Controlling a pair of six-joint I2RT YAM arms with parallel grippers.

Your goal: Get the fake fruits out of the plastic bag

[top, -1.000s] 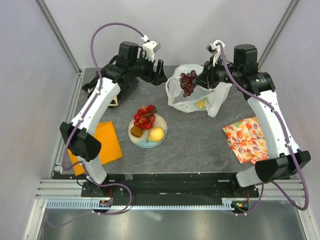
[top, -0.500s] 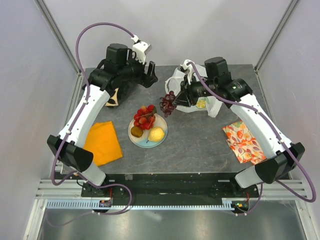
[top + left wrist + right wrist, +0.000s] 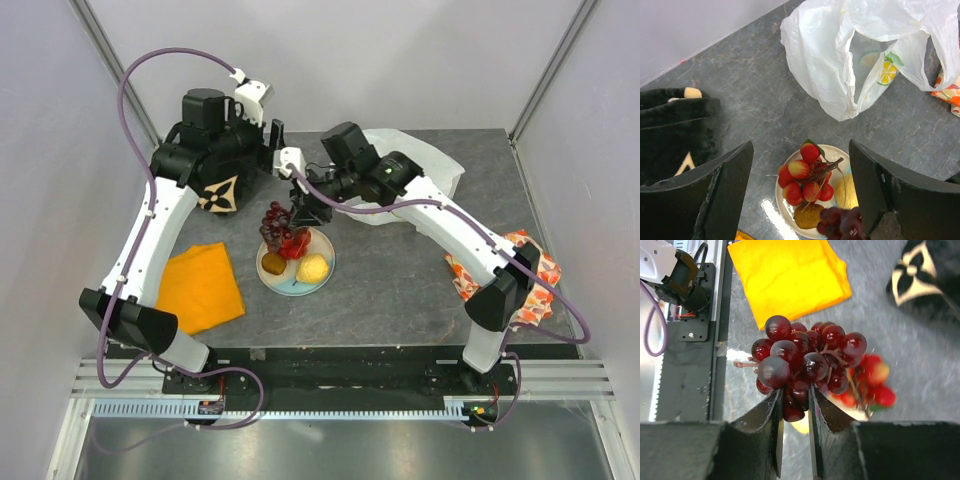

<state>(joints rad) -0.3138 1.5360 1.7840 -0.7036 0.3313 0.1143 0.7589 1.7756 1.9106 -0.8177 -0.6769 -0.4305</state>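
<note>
Dark purple grape bunch (image 3: 274, 217) is pinched in the right gripper (image 3: 298, 212) up in the top view, right at the far-left rim of the white plate (image 3: 291, 290). It doesn't touch the plate. The red berry cluster (image 3: 293, 243), pear (image 3: 313, 268) and brown oval piece (image 3: 272, 264) all sit on it. The white plastic bag (image 3: 441, 172) lies behind the right arm, well apart from the plate. The left gripper (image 3: 268, 145) hangs spread wide over the black bag (image 3: 214, 192), gripping nothing.

Left wrist: we look down between its parted fingers at plate and bag, and the citrus slice (image 3: 887, 73) shows through the bag's thin wall.

Right wrist: both fingers are clamped on the bunch's lower grapes, with the orange cloth (image 3: 790, 275) beyond.
</note>
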